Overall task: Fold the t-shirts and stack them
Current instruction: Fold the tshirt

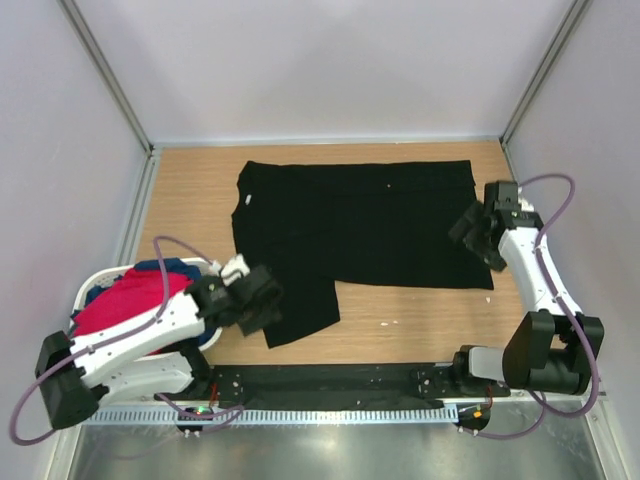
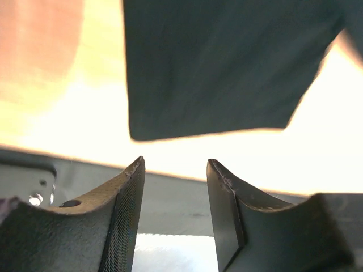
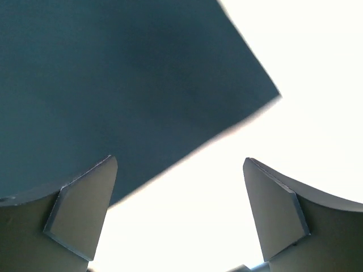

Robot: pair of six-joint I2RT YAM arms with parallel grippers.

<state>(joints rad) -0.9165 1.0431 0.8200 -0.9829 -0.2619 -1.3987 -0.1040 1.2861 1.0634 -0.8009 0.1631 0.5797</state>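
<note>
- Edges of the large plain black cloth t-shirt (image 1: 370,220): it lies spread flat on the wooden counter (image 1: 420,320), toward the far side. A narrow strip of bare wood shows beyond its far edge. Its right edge is close to the counter's right side. One flap reaches out toward the near left.
- Small white neck label (image 1: 247,203) sits at the shirt's far left end.
- Open room: a broad band of bare wood runs along the near side, right of the flap. A narrower strip runs between the shirt's left edge and the left wall.
- White oval plastic basket (image 1: 90,285) stands at the near left corner, holding a red-pink cloth t-shirt (image 1: 120,305) and a blue cloth t-shirt (image 1: 165,266) behind it. Much of it is covered by the left arm.
- Left pincer (image 2: 174,164) sits at the flap's near left corner. Its jaws are parted about halfway with nothing between them. In the left wrist view the flap's edge lies just ahead, with bare counter between.
- Right pincer (image 3: 180,161) is at the shirt's right edge, near its near right corner. Its jaws are spread wide and grip nothing. The cloth's corner lies ahead and to the right of the gap.
</note>
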